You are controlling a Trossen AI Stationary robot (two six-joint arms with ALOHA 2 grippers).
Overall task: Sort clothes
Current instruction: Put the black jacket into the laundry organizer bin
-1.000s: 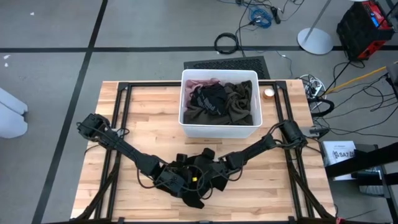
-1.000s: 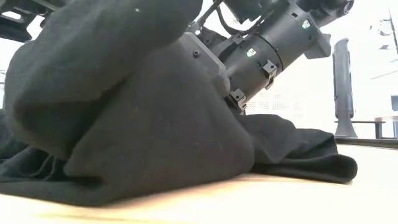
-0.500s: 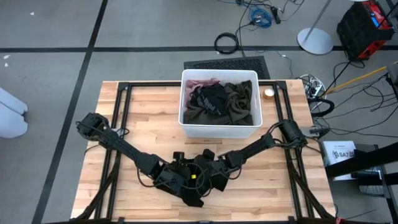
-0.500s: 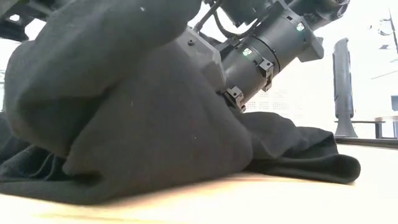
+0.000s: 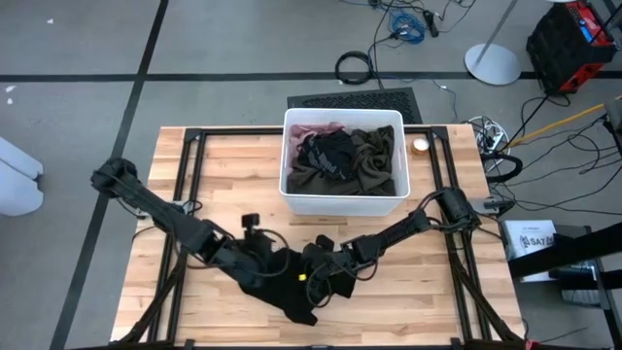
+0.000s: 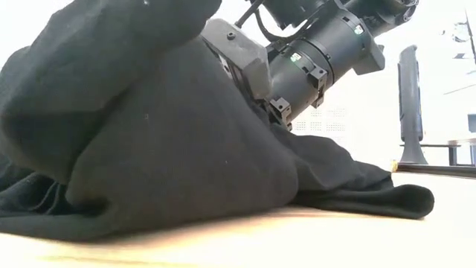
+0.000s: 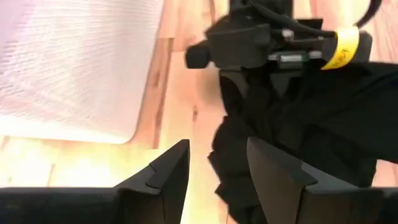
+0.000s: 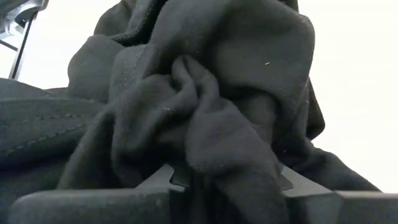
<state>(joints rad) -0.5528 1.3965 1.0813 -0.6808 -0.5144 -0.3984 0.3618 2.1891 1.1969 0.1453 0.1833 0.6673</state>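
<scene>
Down at six o'clock on your counter (image 5: pixel 224 165), the black garment (image 5: pixel 292 287) lies bunched on the wood, and both arms meet over it. Your right claw (image 8: pixel 221 177) is buried in the cloth: a thick fold of black fabric is pinched between its fingers (image 8: pixel 292 183), so it's gripping the garment. Your left claw (image 7: pixel 217 171) stands partly open with nothing between its fingers (image 7: pixel 168 171); it sits just beside the garment's edge, toward nine o'clock of the pile, bare wood showing in the gap.

From table height, the black heap fills most of the view, with the right arm's wrist (image 6: pixel 312 63) angling down into it from above.

At twelve o'clock, the white bin (image 5: pixel 342 199) holds the rest: an olive-green garment (image 5: pixel 374 160) on the three o'clock side, another black piece (image 5: pixel 326 156) in the middle, and a sliver of pink (image 5: pixel 311 129) at the far edge. A small round object (image 5: pixel 419 147) sits just beside the bin's far right corner.

Writing you can read: a white box (image 5: pixel 530 238) off the counter's three o'clock edge shows "SAT", with the rest cut off. A yellow band (image 7: pixel 342 50) wraps the right arm's cable; no lettering on it is legible.
</scene>
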